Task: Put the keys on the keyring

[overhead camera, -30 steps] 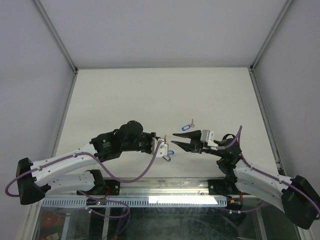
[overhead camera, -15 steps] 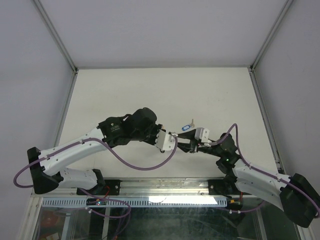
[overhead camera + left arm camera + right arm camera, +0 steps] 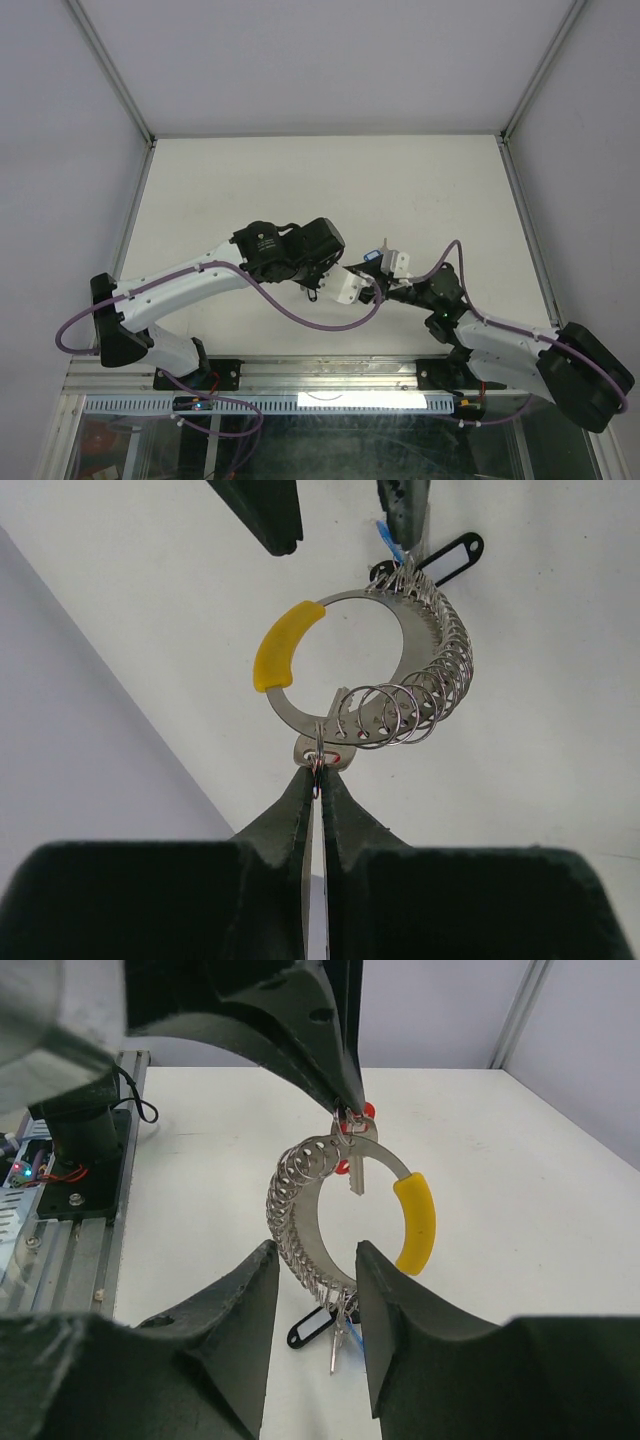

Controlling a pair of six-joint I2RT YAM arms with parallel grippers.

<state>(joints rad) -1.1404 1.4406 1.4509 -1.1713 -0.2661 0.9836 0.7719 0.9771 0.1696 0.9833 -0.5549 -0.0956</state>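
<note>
L gripper [image 3: 316, 772] is pinching the keyring [image 3: 437, 675], fingers pressed tight together on the ring's edge nearest its wrist cam. The ring is sticking out past the fingertips, over the table [image 3: 300, 190]. In that view the yellow arc [image 3: 284, 648] is sitting on the ring's left side and the stack of small split rings on the right. R gripper [image 3: 315, 1250] is facing it from the opp. side, fingers spread and straddling the ring's far edge; touching or not, hard to tell. Keys [image 3: 336, 1345] w/ a black tag [image 3: 310, 1331] and a blue tag [image 3: 386, 535] are dangling from that far edge, btwn the R fingers. Another key [image 3: 353, 1175] is hanging right by the L pinch point.
</note>
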